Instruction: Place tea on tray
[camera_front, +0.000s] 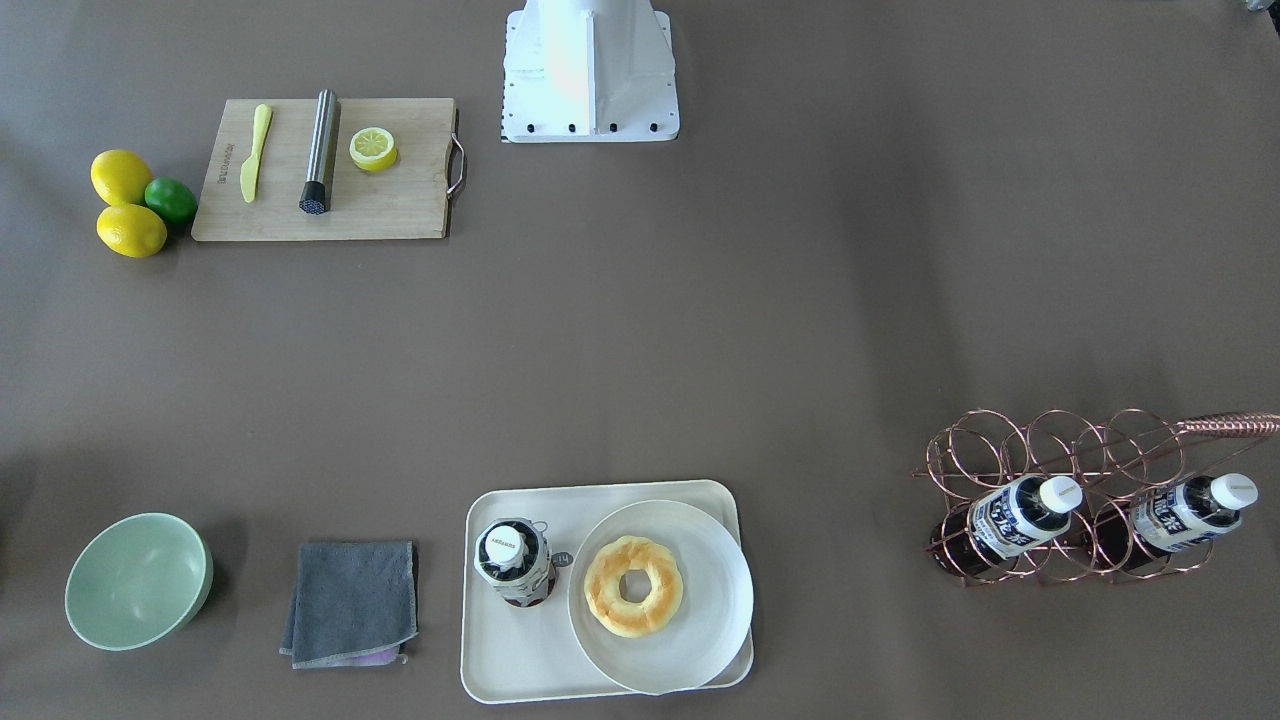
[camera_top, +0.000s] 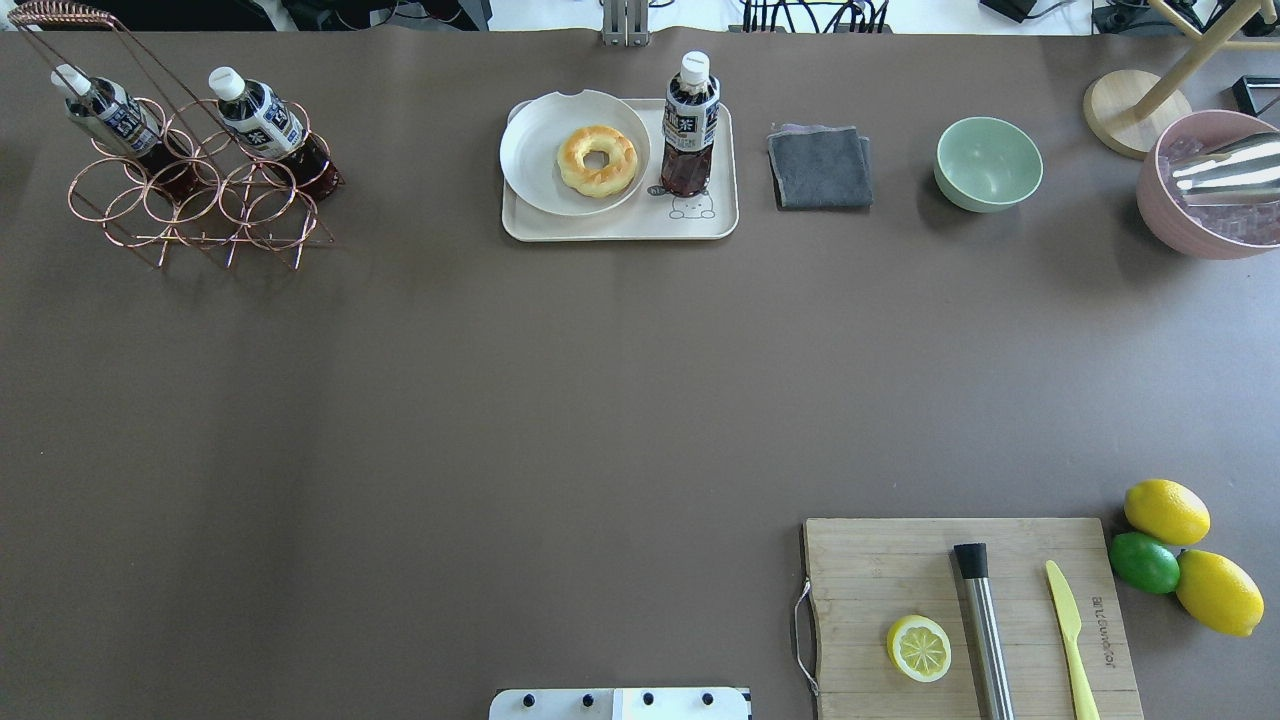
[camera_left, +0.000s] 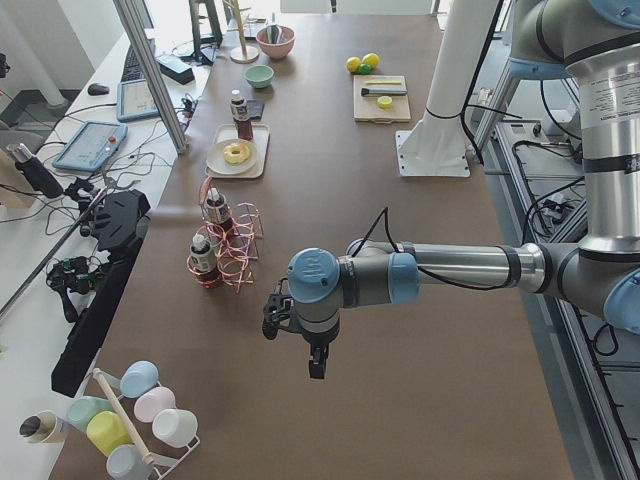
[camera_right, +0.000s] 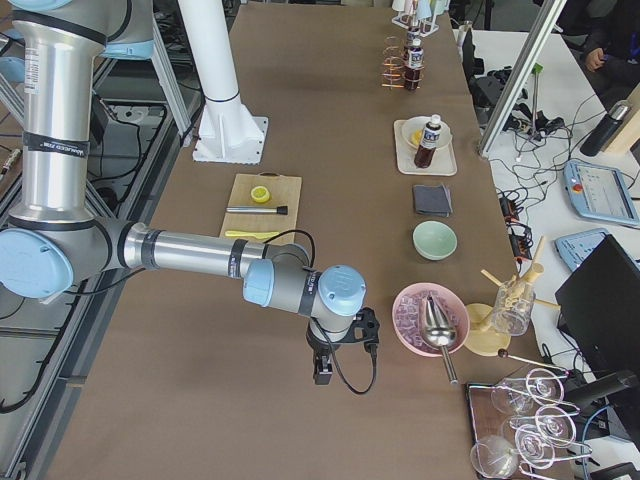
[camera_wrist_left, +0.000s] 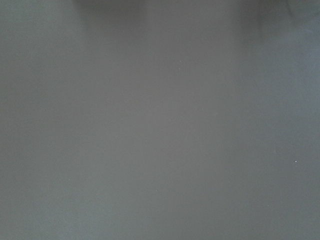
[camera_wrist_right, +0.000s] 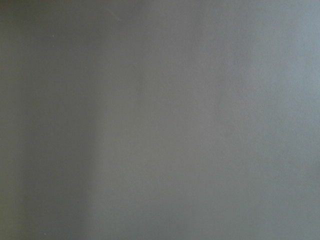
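Cream-white plastic formed the tray (camera_top: 620, 228), which lay at the far edge of the brown table (camera_top: 500, 400), opposite the robot's base (camera_top: 620, 703). The tea (camera_top: 690, 125) stood upright on the tray's bare half, cap uppermost, above the small bear drawing. A round white plate (camera_top: 535, 165) occupied the tray's other half and carried a ring doughnut (camera_top: 597, 160). In the front-facing view the bottle's base sat just beside the plate's rim; whether the two touched could not be told.

A second bottle (camera_top: 262, 115) and a third bottle (camera_top: 110, 115) stood upright in a copper wire rack (camera_top: 190, 205) toward the robot's left. On the tray's other side lay a folded grey cloth (camera_top: 819, 167) and then a green bowl (camera_top: 988, 163). Near the robot's right, a wooden cutting board (camera_top: 880, 570) bore a lemon half (camera_top: 918, 648), a steel cylinder (camera_top: 985, 630) and a yellow knife (camera_top: 1070, 640). Two lemons (camera_top: 1166, 511) and a lime (camera_top: 1144, 562) lay just beside it.

The left gripper (camera_left: 316, 368) hung pointing down over bare table, well apart from the tea. The right gripper (camera_right: 322, 375) hung likewise near the opposite end. Each appeared in a side view only, so it could not be told whether the fingers were spread or pressed together. Both wrist cameras showed only plain, blurred table surface.
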